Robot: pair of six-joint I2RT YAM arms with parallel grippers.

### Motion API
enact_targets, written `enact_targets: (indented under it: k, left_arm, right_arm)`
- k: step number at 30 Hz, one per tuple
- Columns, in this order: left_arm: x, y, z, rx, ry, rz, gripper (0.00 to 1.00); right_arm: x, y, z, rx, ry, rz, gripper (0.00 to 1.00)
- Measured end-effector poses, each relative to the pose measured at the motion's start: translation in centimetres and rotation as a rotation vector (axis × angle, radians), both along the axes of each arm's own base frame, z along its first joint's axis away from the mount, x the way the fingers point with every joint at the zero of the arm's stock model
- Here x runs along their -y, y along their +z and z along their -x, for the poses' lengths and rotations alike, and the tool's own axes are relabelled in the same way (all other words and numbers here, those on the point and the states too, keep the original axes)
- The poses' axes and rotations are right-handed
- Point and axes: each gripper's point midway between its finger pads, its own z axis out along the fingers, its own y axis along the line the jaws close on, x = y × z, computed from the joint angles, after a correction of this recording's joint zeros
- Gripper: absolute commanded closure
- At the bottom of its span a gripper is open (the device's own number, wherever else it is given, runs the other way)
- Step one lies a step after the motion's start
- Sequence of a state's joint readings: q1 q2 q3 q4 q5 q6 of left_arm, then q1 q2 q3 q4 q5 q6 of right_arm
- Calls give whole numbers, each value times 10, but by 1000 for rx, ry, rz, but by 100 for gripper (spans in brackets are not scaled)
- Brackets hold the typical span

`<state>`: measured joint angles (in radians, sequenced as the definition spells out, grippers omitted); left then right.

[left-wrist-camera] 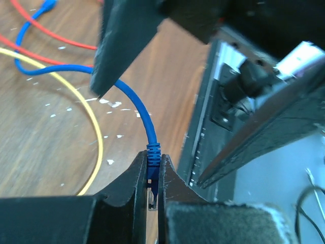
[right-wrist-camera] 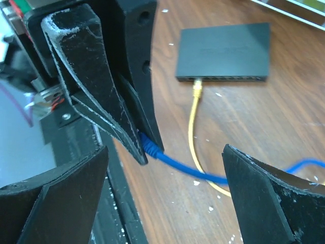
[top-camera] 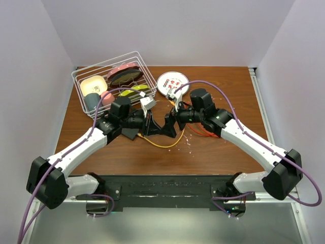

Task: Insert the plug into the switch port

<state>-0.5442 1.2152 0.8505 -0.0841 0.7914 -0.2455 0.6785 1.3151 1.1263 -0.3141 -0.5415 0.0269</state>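
The switch [right-wrist-camera: 223,51] is a flat black box lying on the wooden table, with a yellow cable [right-wrist-camera: 194,127] plugged into one socket on its long edge. My left gripper [left-wrist-camera: 151,158] is shut on the blue plug [left-wrist-camera: 152,165]. Its blue cable [left-wrist-camera: 133,101] curves away over the table. In the right wrist view the left gripper's fingers [right-wrist-camera: 99,86] hold that plug just ahead of my right gripper [right-wrist-camera: 163,152]. The right gripper is open wide with nothing between its fingers. The switch lies beyond both, apart from the plug. In the top view the two grippers meet near the table's middle [top-camera: 163,125].
A wire dish rack [top-camera: 84,101] with dishes stands at the back left. A round patterned white plate [top-camera: 171,82] lies behind the grippers. Red and orange cables [top-camera: 195,133] trail on the table under the right arm. The black base plate [top-camera: 162,185] runs along the near edge.
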Motion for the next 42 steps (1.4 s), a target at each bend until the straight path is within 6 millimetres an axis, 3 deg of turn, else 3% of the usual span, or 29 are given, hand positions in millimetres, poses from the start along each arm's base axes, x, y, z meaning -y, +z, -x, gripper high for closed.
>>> enact_targets:
  k: [3, 14, 17, 22, 23, 24, 27, 28, 31, 34, 39, 42]
  left_arm:
    - [1, 5, 7, 7, -47, 7, 100]
    - [-10, 11, 10, 31, -74, 0, 100]
    - [-12, 17, 15, 47, -97, 11, 100]
    - [-13, 21, 18, 73, -126, 24, 100]
    - [-13, 21, 17, 74, -127, 23, 100]
    - [-14, 21, 16, 80, -125, 21, 96]
    - [-15, 22, 13, 100, -116, 17, 62]
    - [-15, 23, 11, 110, -107, 14, 38]
    - [-23, 28, -7, 169, 9, -27, 10]
    - [-37, 43, -21, 239, 157, -53, 3]
    - [-68, 85, -35, 380, 392, -36, 1]
    - [-76, 87, -43, 385, 460, -49, 1]
  right_arm:
    - [-3, 3, 7, -8, 44, -18, 18]
    - [-9, -3, 22, -34, 157, -31, 29]
    - [-12, -6, 24, -46, 184, -35, 46]
    - [-16, -5, 34, -82, 240, -63, 94]
    - [-16, -4, 35, -84, 242, -64, 97]
    - [-17, -3, 37, -98, 245, -70, 100]
    - [-17, -1, 36, -123, 222, -80, 100]
    - [-17, 1, 35, -124, 211, -82, 100]
    - [-13, 13, 32, -100, 161, -95, 100]
    - [-3, 41, 21, -23, 85, -130, 100]
    - [30, 109, -10, 149, -107, -238, 100]
    - [46, 145, -10, 229, -187, -315, 100]
